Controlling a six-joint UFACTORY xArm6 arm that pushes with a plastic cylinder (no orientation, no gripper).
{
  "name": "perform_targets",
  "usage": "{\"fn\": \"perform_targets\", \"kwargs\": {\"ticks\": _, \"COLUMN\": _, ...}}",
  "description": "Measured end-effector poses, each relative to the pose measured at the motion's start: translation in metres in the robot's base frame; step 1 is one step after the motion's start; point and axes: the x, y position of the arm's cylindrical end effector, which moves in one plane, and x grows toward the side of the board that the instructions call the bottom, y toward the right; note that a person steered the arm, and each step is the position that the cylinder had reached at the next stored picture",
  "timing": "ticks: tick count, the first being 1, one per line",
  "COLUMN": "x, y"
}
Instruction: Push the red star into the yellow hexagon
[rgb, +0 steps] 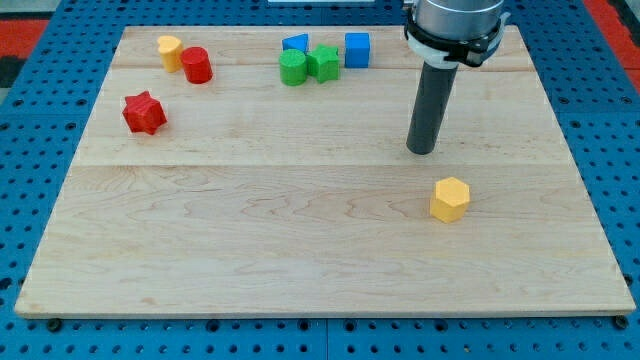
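Circling my tip (422, 150) from centre right, touching nothing, behind the upper-left red star (144, 112) aims it at the lower-right yellow hexagon (450, 199).

So the board (320, 260) fills most of the view, and nearly everything sits up along its top edge. Far top-left there's a yellow block (168, 50) with the red cylinder (196, 65) just to its right, basically touching. The red star (144, 112) is below those two, near the left edge, on its own. Top middle is a tight bunch: green cylinder (292, 69) on the left, another green block (323, 62) touching its right side, a blue block (295, 44) tucked behind them, and the blue cube (357, 49) on the right. The tip (423, 150) is right of centre, with the yellow hexagon (450, 198) just below and slightly right of it, not touching. Star and hexagon are well apart.
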Motion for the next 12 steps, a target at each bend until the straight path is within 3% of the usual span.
{"fn": "perform_targets", "kwargs": {"ticks": 2, "x": -0.010, "y": -0.087}}
{"fn": "perform_targets", "kwargs": {"ticks": 4, "x": -0.074, "y": -0.193}}
{"fn": "perform_targets", "kwargs": {"ticks": 6, "x": -0.090, "y": -0.282}}
{"fn": "perform_targets", "kwargs": {"ticks": 8, "x": -0.093, "y": -0.409}}
{"fn": "perform_targets", "kwargs": {"ticks": 10, "x": -0.066, "y": -0.394}}
{"fn": "perform_targets", "kwargs": {"ticks": 12, "x": -0.049, "y": -0.326}}
